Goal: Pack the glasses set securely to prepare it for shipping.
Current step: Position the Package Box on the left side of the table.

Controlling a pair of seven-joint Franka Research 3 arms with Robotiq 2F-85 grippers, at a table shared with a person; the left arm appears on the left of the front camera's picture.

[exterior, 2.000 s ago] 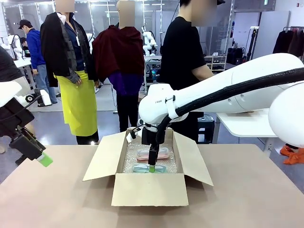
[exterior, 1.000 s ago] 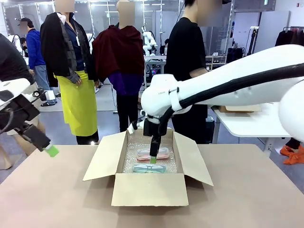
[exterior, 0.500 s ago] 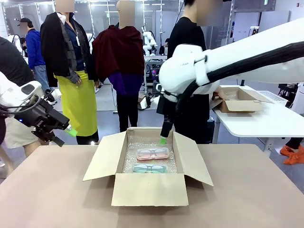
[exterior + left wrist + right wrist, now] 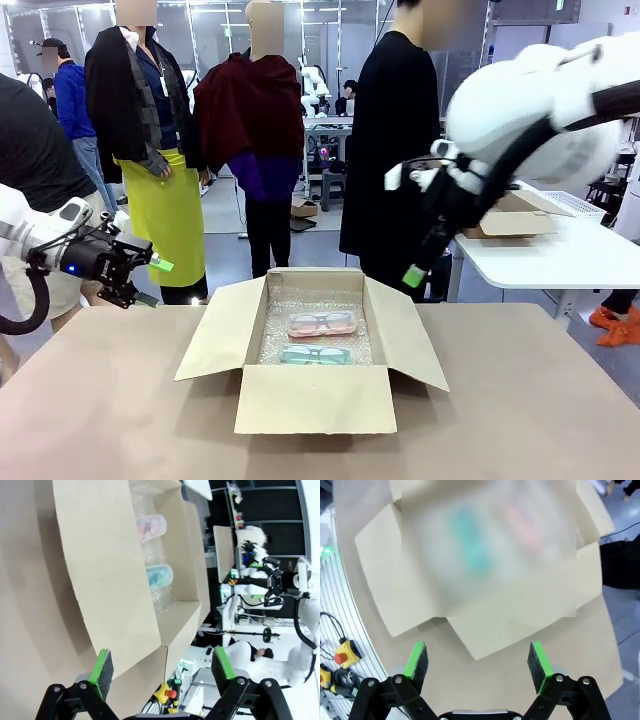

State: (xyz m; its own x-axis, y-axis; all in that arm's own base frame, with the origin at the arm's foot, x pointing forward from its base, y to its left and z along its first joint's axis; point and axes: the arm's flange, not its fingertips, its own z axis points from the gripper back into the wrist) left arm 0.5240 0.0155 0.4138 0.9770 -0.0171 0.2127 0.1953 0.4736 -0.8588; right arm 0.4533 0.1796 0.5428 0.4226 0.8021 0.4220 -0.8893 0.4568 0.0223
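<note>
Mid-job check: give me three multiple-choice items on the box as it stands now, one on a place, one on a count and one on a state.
1. Where does the pink case lie relative to the mint case?
A. nearer the robot
B. farther from the robot
C. stacked on top of it

2. How many cases lie in the box?
A. one
B. three
C. two

3. The jaws of the left gripper and right gripper are:
A. open and empty
B. shut on a case
C. shut on a flap

Answers:
1 B, the pink case sits behind the mint one in the front view.
2 C, two cases rest on the bubble wrap.
3 A, both wrist views show the jaws spread with nothing between them.
</note>
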